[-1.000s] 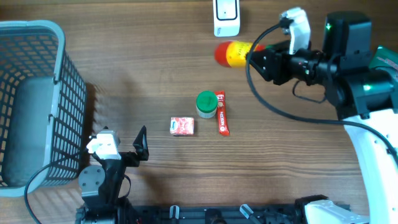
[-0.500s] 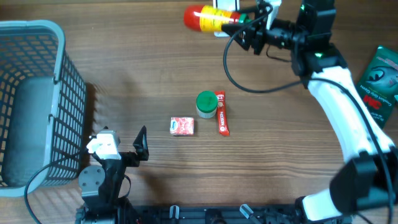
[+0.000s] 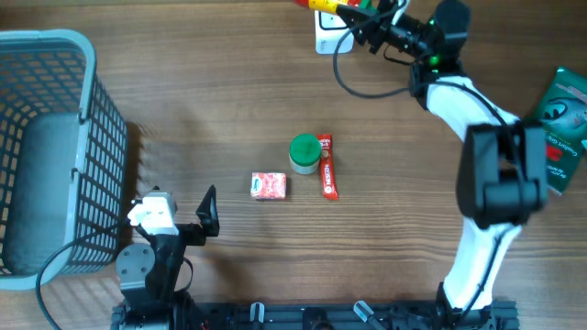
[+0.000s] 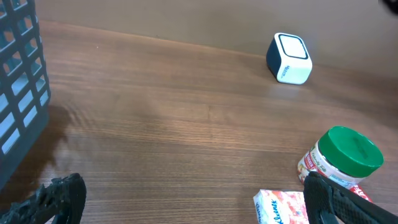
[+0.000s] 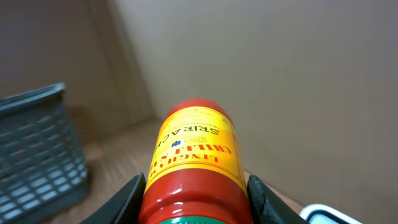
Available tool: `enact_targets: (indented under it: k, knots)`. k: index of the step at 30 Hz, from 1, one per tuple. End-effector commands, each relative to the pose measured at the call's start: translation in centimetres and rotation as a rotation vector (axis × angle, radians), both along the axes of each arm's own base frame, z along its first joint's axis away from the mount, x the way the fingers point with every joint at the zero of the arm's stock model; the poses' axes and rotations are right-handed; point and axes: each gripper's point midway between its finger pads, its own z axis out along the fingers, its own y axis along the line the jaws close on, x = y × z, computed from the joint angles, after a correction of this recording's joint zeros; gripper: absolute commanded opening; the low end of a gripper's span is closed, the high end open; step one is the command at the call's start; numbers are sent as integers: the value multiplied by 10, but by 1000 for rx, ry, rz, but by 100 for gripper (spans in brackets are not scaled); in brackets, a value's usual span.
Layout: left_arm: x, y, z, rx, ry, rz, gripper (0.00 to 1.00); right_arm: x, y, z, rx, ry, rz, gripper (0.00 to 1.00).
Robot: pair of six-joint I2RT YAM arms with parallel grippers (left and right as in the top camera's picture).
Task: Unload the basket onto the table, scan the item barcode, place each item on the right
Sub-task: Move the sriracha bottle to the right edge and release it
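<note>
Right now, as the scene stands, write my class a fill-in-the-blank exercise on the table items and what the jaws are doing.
1. On the right gripper, the jaws are shut on a bottle of ____ chilli sauce.
2. The jar beside the red sachet has a ____ lid.
3. On the left gripper, the jaws stand ____ and hold nothing.

Missing words: sriracha; green; open.

I see a grey plastic basket (image 3: 46, 38) far left, mid-table a green-lidded jar (image 3: 304, 153) just beside a red sachet (image 3: 327, 167), a pink packet (image 3: 269, 186) near them, and a green pouch (image 3: 564, 115) at the right edge.
</note>
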Motion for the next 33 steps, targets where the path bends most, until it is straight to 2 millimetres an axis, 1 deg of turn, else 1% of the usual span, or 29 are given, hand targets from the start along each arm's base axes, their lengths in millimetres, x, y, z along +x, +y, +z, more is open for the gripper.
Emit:
enact_targets:
  k: [1, 4, 9, 12, 15, 17, 19, 21, 23, 24, 25, 28, 31, 33]
  knots:
    - [0, 0, -3, 20, 1, -3, 100, 36, 4, 7, 54, -17, -45, 36]
    - [0, 0, -3, 20, 1, -3, 100, 62, 4, -2, 77, -14, -72, 36]
    - [0, 0, -3, 20, 1, -3, 100, 82, 4, -18, 108, 15, -87, 36]
    - [0, 0, -3, 20, 1, -3, 100, 83, 9, -23, 110, 20, -79, 36]
    - [0, 0, -3, 20, 1, -3, 100, 80, 12, -23, 120, 38, -59, 38]
    - [0, 0, -3, 20, 1, -3, 100, 78, 10, -20, 122, 43, -34, 38]
    - [0, 0, -3, 20, 1, -3, 100, 72, 6, -16, 133, 71, 26, 39]
    - [0, 0, -3, 20, 1, -3, 100, 61, 4, -11, 124, 85, 117, 41]
    - [0, 0, -3, 20, 1, -3, 100, 52, -4, -6, 135, 137, 188, 42]
    - [0, 0, -3, 20, 1, -3, 100, 50, -10, -4, 148, 176, 212, 47]
    - [0, 0, -3, 20, 1, -3, 100, 47, -17, -1, 158, 209, 231, 47]
    - [0, 0, -3, 20, 1, -3, 100, 39, -42, 8, 174, 291, 277, 47]
    - [0, 0, -3, 20, 1, -3, 100, 26, -68, 25, 169, 335, 317, 48]
    - [0, 0, -3, 20, 1, -3, 100, 21, -85, 34, 161, 341, 317, 48]
